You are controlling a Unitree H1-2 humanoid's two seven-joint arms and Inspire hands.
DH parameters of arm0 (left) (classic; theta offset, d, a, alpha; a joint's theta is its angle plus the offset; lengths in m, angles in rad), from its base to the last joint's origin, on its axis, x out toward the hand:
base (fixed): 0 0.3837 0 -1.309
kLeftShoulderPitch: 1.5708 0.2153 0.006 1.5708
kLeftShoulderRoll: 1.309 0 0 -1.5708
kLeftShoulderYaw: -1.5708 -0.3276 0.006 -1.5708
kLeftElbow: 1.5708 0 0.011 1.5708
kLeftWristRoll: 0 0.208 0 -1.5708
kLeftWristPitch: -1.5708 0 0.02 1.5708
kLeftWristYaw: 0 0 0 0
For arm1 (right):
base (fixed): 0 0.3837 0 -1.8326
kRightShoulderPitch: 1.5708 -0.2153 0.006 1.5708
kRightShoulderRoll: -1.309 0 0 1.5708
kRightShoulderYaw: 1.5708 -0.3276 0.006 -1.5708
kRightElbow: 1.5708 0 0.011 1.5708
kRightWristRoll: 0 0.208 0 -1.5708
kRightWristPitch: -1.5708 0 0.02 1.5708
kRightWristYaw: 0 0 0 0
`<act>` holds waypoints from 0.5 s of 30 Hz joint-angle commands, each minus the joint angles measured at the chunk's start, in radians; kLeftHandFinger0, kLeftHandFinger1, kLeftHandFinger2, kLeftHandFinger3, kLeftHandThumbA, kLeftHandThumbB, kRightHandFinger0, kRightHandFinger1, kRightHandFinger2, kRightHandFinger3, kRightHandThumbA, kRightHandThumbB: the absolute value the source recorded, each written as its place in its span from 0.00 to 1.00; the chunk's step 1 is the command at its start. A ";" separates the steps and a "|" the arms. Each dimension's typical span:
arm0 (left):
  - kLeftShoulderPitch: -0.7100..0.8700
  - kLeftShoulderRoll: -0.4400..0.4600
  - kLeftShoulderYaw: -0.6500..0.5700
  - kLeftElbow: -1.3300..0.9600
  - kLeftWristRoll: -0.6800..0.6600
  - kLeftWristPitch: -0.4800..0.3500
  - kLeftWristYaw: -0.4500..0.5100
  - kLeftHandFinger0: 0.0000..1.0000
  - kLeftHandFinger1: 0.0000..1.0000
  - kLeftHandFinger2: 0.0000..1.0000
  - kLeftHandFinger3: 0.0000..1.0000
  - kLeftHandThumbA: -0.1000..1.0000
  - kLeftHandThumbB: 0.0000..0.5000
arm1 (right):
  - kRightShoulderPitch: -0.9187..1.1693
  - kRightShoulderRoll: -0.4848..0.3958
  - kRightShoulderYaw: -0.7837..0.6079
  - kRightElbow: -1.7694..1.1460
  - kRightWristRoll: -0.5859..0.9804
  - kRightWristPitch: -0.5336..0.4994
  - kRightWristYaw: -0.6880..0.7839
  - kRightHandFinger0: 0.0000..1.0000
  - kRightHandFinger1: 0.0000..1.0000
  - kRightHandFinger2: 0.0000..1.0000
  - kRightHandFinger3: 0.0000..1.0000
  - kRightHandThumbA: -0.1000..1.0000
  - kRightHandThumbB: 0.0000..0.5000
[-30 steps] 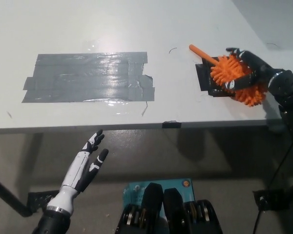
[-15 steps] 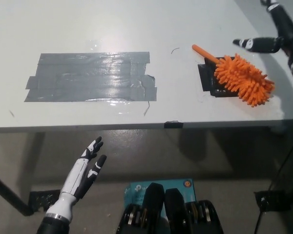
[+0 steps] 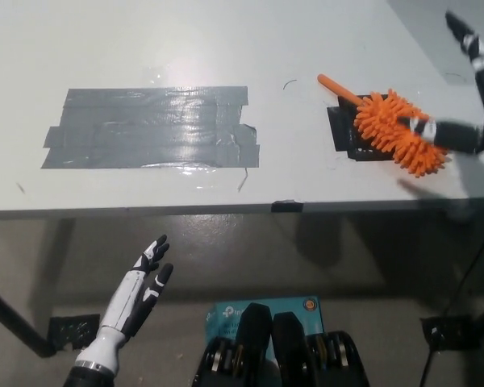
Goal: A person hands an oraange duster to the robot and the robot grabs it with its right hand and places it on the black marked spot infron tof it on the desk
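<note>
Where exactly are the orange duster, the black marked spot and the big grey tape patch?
orange duster (image 3: 399, 133), head view, fluffy head.
black marked spot (image 3: 340, 129), head view, uncovered left part.
grey tape patch (image 3: 149, 126), head view, middle.

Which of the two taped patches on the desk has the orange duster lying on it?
The small black patch at the right, under the orange duster. The large grey patch at the left has nothing on it.

The orange duster (image 3: 399, 129) lies on the black marked spot (image 3: 345, 133), handle up-left of it; the right hand (image 3: 468, 105) hovers spread right of it; the left hand (image 3: 137, 294) rests spread well below-left.
</note>
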State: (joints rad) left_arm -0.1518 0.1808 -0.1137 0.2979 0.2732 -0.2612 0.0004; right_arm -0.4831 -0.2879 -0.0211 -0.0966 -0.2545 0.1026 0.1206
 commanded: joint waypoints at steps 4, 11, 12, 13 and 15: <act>0.008 0.000 0.010 -0.019 -0.030 -0.054 0.004 1.00 1.00 1.00 1.00 1.00 0.39 | 0.388 0.156 0.026 -0.415 0.157 -0.150 -0.056 1.00 1.00 1.00 1.00 0.95 0.52; 0.034 -0.003 0.003 -0.009 -0.029 -0.076 0.005 1.00 1.00 1.00 1.00 1.00 0.36 | 0.439 0.226 0.035 -0.125 0.122 -0.230 -0.064 1.00 1.00 1.00 1.00 0.81 0.41; 0.032 -0.004 0.003 -0.001 -0.031 -0.085 0.006 1.00 1.00 1.00 1.00 1.00 0.35 | 0.437 0.230 0.035 -0.077 0.105 -0.245 -0.073 1.00 1.00 1.00 1.00 0.80 0.44; 0.032 -0.004 0.003 0.004 -0.033 -0.088 0.006 1.00 1.00 1.00 1.00 1.00 0.36 | 0.435 0.230 0.038 -0.032 0.084 -0.259 -0.082 1.00 1.00 1.00 1.00 0.81 0.45; 0.036 -0.004 0.004 0.003 -0.033 -0.085 0.006 1.00 1.00 1.00 1.00 1.00 0.36 | 0.433 0.219 0.050 0.037 0.037 -0.293 -0.096 1.00 1.00 1.00 1.00 0.76 0.41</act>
State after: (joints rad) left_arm -0.1158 0.1790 -0.1123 0.3003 0.2616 -0.2834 0.0005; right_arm -0.0209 -0.0656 0.0173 -0.1750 -0.1765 -0.0438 0.0865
